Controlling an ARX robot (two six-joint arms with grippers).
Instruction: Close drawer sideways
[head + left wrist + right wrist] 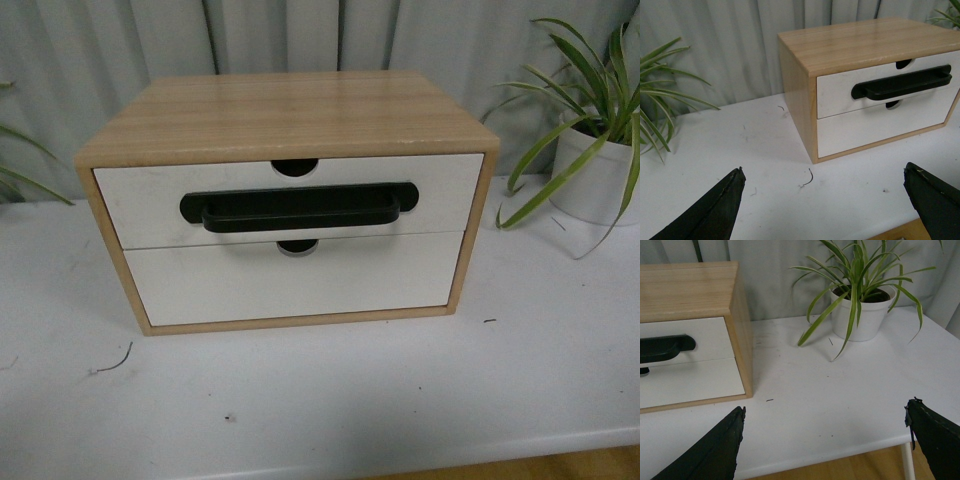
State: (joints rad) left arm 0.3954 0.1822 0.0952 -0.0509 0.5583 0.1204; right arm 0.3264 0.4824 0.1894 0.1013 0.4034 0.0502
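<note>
pale grey curtains [200, 40] hang behind a white desk [320, 410], where a light wood cabinet [290, 105] stands with 2 white fronts. the drawer [140, 200], the upper one with the black bar handle [300, 210] and a half-round notch [293, 167], sits in the cabinet looking flush or nearly so with the plain lower front [290, 285]; whether a small gap is left i cannot tell. the left pincer [823, 170] and right pincer [826, 406] are both spread wide, holding nothing, apart from the cabinet and out of the front view. the risk, as i judge it, is a sideways push that lands on the cabinet's wooden side or snags the handle, sliding the whole box across the smooth desk rather than seating the drawer; a swing from the right could also clip the potted plant [862, 315] near that side. the desk carries a few dark specks and a thin curled strand [807, 179], with another leafy plant [655, 100] off to the left.
</note>
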